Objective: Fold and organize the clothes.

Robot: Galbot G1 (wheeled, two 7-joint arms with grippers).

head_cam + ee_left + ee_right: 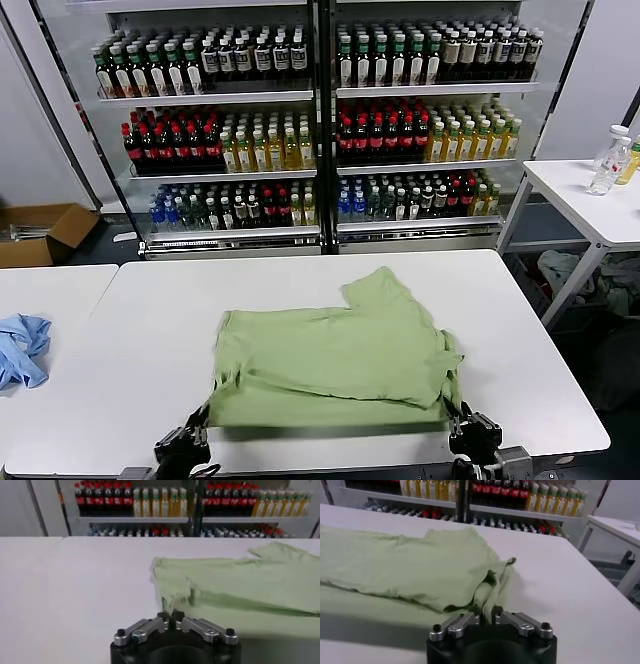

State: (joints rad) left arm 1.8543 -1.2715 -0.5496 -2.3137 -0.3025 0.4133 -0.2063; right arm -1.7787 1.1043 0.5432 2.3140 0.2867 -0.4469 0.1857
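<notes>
The light green shirt (335,355) lies on the white table (140,330), partly folded, with a sleeve pointing to the far side. Its collar, buttons and chest print are hidden. My left gripper (198,420) is at the shirt's near left corner, jaws opening at the fabric edge; the left wrist view shows this gripper (170,615) and the shirt (240,580). My right gripper (456,415) is at the near right corner, opening with a bunch of cloth between its fingers; the right wrist view shows this gripper (485,614) and the shirt (405,565).
A light blue garment (20,350) lies on a separate table at the left. Drink coolers full of bottles (320,120) stand behind. A cardboard box (40,230) sits on the floor far left. A side table (600,200) with bottles stands at right.
</notes>
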